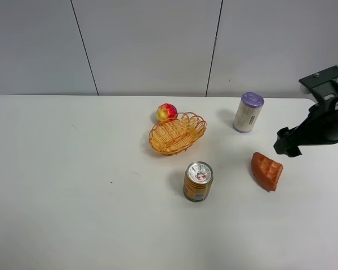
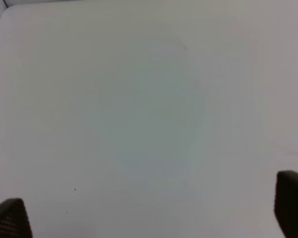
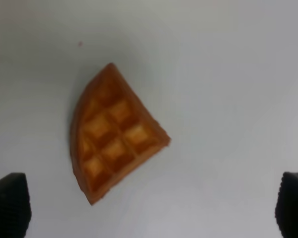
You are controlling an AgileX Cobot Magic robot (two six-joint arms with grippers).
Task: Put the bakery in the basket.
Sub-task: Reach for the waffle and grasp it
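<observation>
The bakery (image 1: 267, 170), an orange-brown waffle wedge with a grid top, lies on the white table at the right. It also shows in the right wrist view (image 3: 114, 134). The golden wicker basket (image 1: 177, 134) stands near the table's middle and holds nothing. My right gripper (image 1: 287, 147) hovers just above and to the right of the bakery, open; its two fingertips (image 3: 10, 203) stand wide apart on either side, clear of the bakery. My left gripper (image 2: 149, 218) is open over bare table; its arm does not show in the exterior view.
A round red-yellow fruit (image 1: 167, 112) touches the basket's far rim. A gold drink can (image 1: 198, 181) stands upright in front of the basket, left of the bakery. A white cylinder with a purple lid (image 1: 248, 112) stands behind the bakery.
</observation>
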